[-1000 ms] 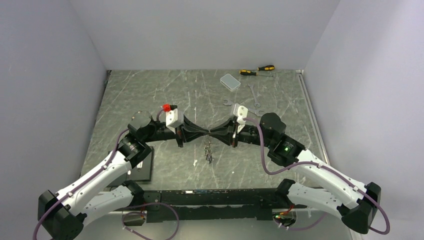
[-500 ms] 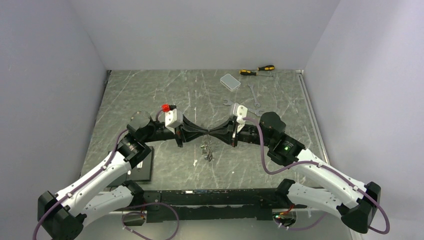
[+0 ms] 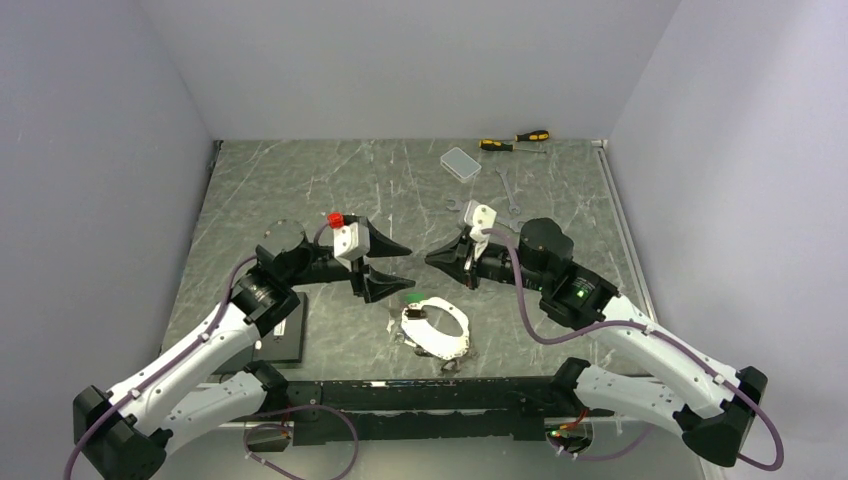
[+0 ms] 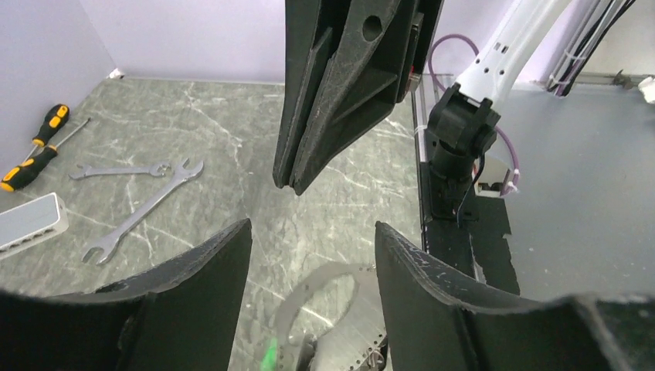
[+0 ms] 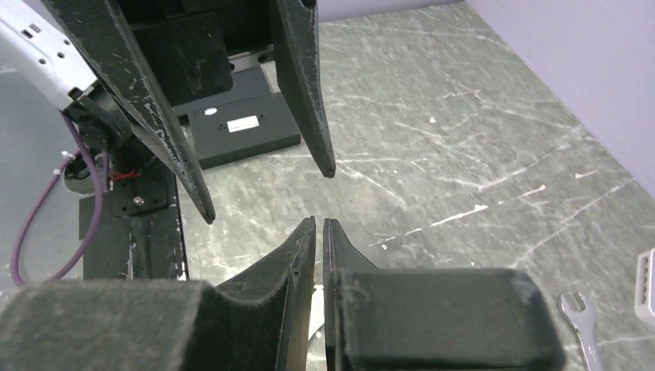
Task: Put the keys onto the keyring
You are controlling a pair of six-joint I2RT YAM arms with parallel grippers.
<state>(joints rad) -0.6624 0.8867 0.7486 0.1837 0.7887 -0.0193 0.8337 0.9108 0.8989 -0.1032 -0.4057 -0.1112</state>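
Note:
The keyring (image 3: 437,328), a pale oval flat loop, lies on the table just in front of both grippers; it shows blurred in the left wrist view as the keyring (image 4: 324,305). Keys hang off its rim: a green-headed key (image 3: 410,297) at the back left, silver keys (image 3: 450,362) at the front. My left gripper (image 3: 411,267) is open and empty, above and behind the loop's left side; its gripper (image 4: 313,226) frames the loop below. My right gripper (image 3: 429,258) is shut with only a thin slit, holding nothing, as its gripper (image 5: 320,222) shows.
Two wrenches (image 3: 505,190) lie at the back right, with two screwdrivers (image 3: 515,140) and a white box (image 3: 460,163) behind them. A black box (image 3: 283,335) sits by the left arm. A red cap (image 3: 334,217) sits on the left wrist.
The grippers met tip to tip with the keys dangling under them. My left gripper has opened, the arms have drawn apart, and the keyring with its keys has dropped onto the table.

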